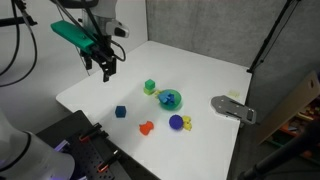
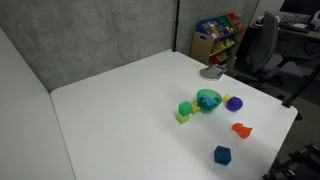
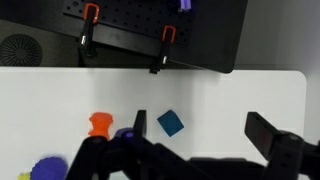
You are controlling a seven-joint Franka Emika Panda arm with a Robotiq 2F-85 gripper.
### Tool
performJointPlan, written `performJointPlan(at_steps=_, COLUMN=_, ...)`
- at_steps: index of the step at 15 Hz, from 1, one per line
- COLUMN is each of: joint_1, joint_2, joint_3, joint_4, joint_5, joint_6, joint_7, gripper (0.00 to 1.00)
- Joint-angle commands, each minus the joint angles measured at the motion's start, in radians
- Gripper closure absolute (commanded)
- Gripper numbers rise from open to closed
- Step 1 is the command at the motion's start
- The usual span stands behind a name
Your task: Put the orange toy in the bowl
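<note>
The orange toy (image 1: 146, 127) lies on the white table near its front edge, between the dark blue cube (image 1: 121, 112) and the purple ball (image 1: 176, 122). It also shows in an exterior view (image 2: 241, 129) and in the wrist view (image 3: 100, 123). The green bowl (image 1: 170, 98) with a blue toy inside stands just behind the ball, and shows in both exterior views (image 2: 208, 100). My gripper (image 1: 105, 68) hangs open and empty above the table, well away from the toys. In the wrist view its fingers (image 3: 200, 135) stand wide apart, with the blue cube (image 3: 170, 123) below them.
A green toy (image 1: 150, 87) and a small yellow piece (image 1: 187, 121) lie beside the bowl. A grey flat object (image 1: 233, 108) lies at the table's edge. A black pegboard with clamps (image 3: 150, 35) borders the table. Grey partition walls stand behind (image 2: 90, 35).
</note>
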Motion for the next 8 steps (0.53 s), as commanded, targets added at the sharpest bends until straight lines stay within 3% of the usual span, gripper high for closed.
performJointPlan(at_steps=1, joint_1=-0.017, joint_2=0.103, joint_3=0.029, joint_4=0.084, joint_5=-0.032, joint_6=0.051, joint_7=0.037, gripper=0.0)
performJointPlan(at_steps=8, joint_1=-0.048, joint_2=0.272, joint_3=0.069, joint_4=0.143, joint_5=-0.156, joint_6=0.263, joint_7=0.182, gripper=0.0)
